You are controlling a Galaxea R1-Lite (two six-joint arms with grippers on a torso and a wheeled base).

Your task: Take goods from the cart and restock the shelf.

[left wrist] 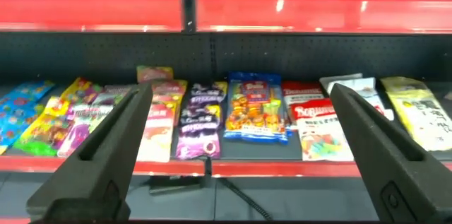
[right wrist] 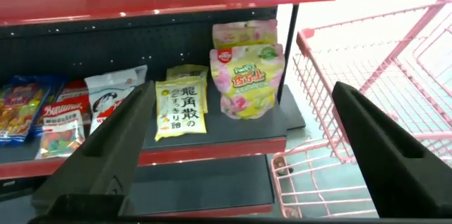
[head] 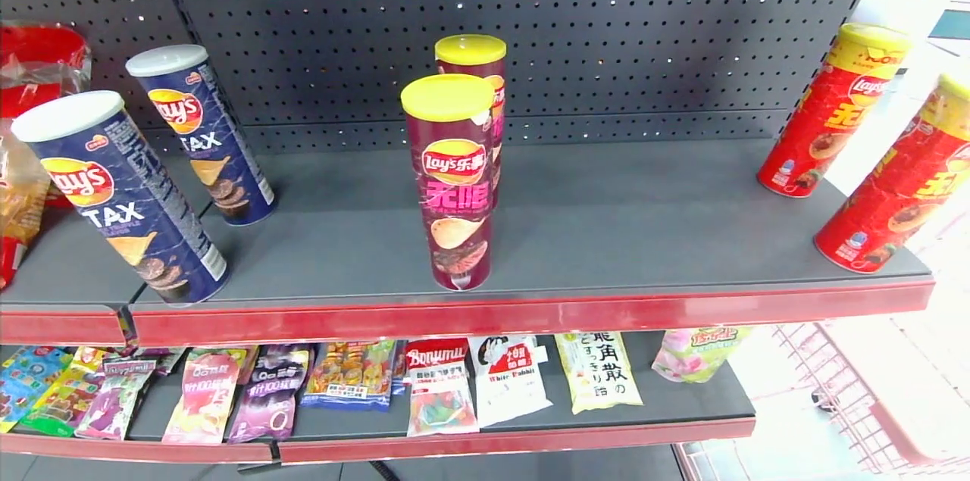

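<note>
The upper grey shelf carries chip cans: two blue ones at the left, two maroon ones with yellow lids in the middle, two red ones at the right. A pink wire cart stands to the right of the shelf unit, also seen at floor level. My left gripper is open and holds nothing, facing the lower shelf's snack bags. My right gripper is open with nothing in it, facing the lower shelf's right end and the cart.
The lower shelf holds a row of flat snack bags. A pink-and-green pouch and a yellow packet sit at its right end. Red price rails edge both shelves. Bare shelf lies between the can groups.
</note>
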